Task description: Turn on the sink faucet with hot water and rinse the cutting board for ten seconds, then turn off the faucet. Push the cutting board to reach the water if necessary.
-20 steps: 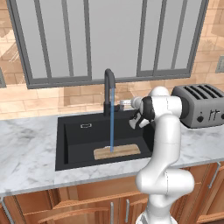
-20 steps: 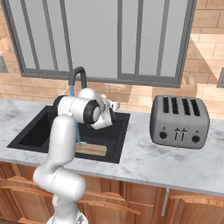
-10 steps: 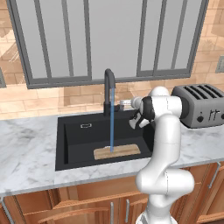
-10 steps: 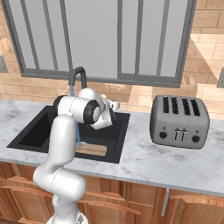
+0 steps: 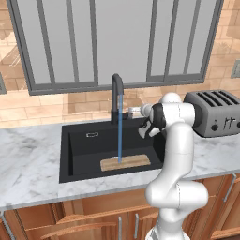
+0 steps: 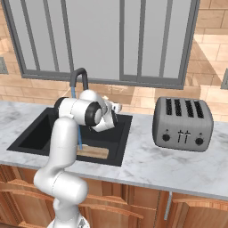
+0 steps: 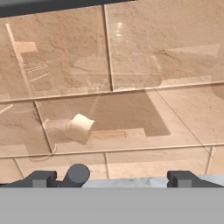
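Pincer [image 7: 112, 178]: in your hand view the two dark fingertips [image 7: 40, 178] stand wide apart at the bottom edge, clamped on nothing, facing the tan tiled wall behind the sink. A dark round knob shows just beside the one fingertip; you cannot tell from that view whether it touches. In your left base view the pincer [image 5: 133, 110] sits just right of the sink faucet [image 5: 116, 96], up near its base at the back rim of the sink [image 5: 79, 154].

Cutting board [image 5: 125, 162]: lies flat on the basin floor toward the front wall of the sink, well below and forward of the pincer. The water [image 5: 120, 129] drops straight from the spout and lands on the board near its middle.

Hidden or unclear: in your right base view the arm covers much of the faucet [image 6: 79, 80], the middle of the stream [image 6: 79, 139] and the left end of the board [image 6: 93, 152]. The faucet's lever cannot be made out in either base view. The pincer itself is small in both base views.

Edges and room: the board fills only a small part of the basin, with bare black floor to its left and behind it. The marble surface [image 5: 28, 159] runs around the sink; a grey toaster [image 6: 182, 124] stands on it well right of the sink, apart from the arm.
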